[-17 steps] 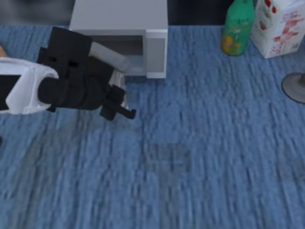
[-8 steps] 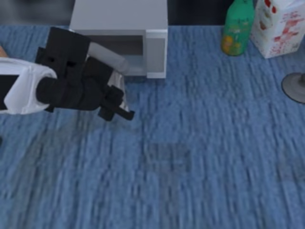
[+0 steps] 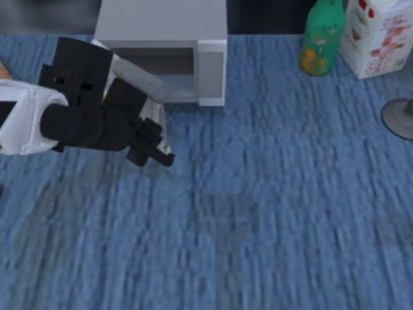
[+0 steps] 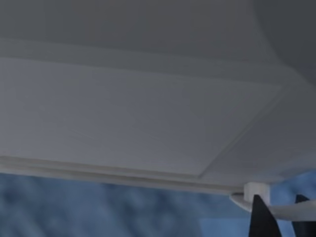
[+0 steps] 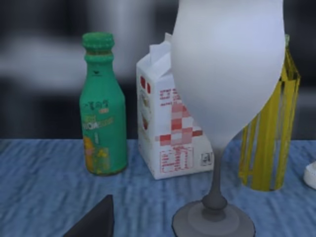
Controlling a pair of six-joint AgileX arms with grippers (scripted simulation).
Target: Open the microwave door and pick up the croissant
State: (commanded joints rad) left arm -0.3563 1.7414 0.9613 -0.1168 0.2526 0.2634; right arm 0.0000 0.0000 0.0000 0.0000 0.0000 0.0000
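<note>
The left gripper [image 3: 155,150] is sitting in front of the microwave [image 3: 162,39] at the table's far left, its black fingers closed on the small white handle [image 4: 256,191] at the free edge of the microwave door [image 3: 139,79]. In the left wrist view, two dark fingertips [image 4: 260,217] are standing on either side of the handle's flat tab, with the door's pale grey panel filling most of that view above them. From above, the door is standing swung partway outward, angling from the microwave's left front corner toward the gripper, and the cavity behind it is showing as a shadowed opening beside the plain grey control strip [image 3: 211,72]. The croissant is not showing in any view; the visible part of the cavity is too dim to tell.

Over the blue tablecloth [image 3: 258,219], a green bottle [image 3: 321,39] and a red-and-white milk carton [image 3: 378,35] are standing at the far right, near a wine glass [image 5: 224,98] and a yellow slatted container [image 5: 269,133]. Of the right arm, only a dark finger tip [image 5: 96,222] is appearing in its own wrist view, and I cannot tell its state.
</note>
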